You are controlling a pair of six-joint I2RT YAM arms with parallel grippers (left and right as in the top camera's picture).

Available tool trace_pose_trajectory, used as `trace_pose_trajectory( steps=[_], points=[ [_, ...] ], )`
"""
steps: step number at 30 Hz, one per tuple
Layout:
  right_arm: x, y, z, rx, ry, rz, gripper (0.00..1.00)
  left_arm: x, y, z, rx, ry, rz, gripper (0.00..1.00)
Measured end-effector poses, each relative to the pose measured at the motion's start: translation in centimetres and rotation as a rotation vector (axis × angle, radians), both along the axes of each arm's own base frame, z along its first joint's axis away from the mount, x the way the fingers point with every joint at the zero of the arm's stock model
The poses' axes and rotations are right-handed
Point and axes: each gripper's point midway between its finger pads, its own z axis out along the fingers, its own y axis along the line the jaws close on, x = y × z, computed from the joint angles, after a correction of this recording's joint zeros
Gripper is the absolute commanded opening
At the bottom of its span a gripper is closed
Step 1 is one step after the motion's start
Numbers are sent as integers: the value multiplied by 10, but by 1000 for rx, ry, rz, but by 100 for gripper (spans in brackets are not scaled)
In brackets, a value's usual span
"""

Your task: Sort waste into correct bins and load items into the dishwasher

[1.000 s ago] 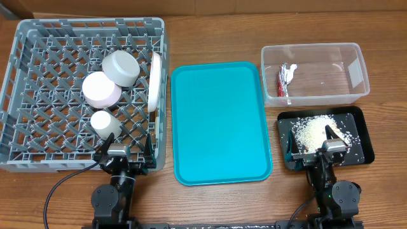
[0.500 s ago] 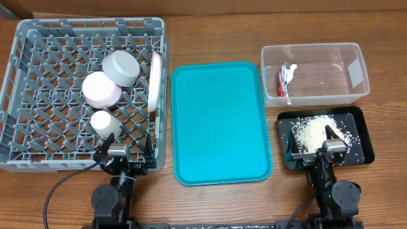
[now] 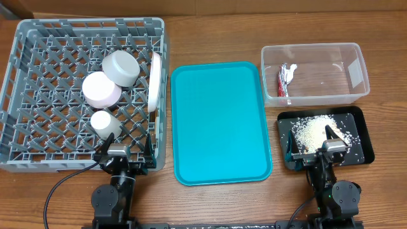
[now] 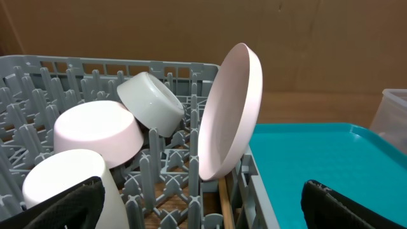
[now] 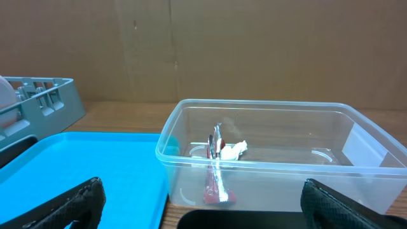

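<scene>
The grey dish rack (image 3: 38, 38) holds a pale grey bowl (image 3: 121, 67), a whitish-pink bowl (image 3: 101, 90), a white cup (image 3: 105, 122) and a white plate (image 3: 154, 81) standing on edge by its right wall. A thin wooden strip (image 4: 224, 197), possibly chopsticks, lies below the plate (image 4: 230, 108). The foil wrapper (image 3: 284, 81) lies in the clear tub (image 3: 356, 63). The rice (image 3: 311, 132) lies in the black tray (image 3: 359, 137). My left gripper (image 3: 126, 154) is open and empty at the rack's near edge. My right gripper (image 3: 313, 149) is open and empty over the black tray's near edge.
A large teal tray (image 3: 219, 121) lies between the rack and the two bins. The wrist views show the tub (image 5: 267, 159) with the wrapper (image 5: 216, 172), and the teal tray (image 4: 318, 159). A brown wall stands behind the table.
</scene>
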Motion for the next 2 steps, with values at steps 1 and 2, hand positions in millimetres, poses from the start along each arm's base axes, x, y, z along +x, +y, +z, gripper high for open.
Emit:
trace_pose_trajectory(
  steps=[1,2],
  points=[
    [0,0,0,0,0,0,100,0,0,0,0,0,0,100],
    [0,0,0,0,0,0,100,0,0,0,0,0,0,100]
  ],
)
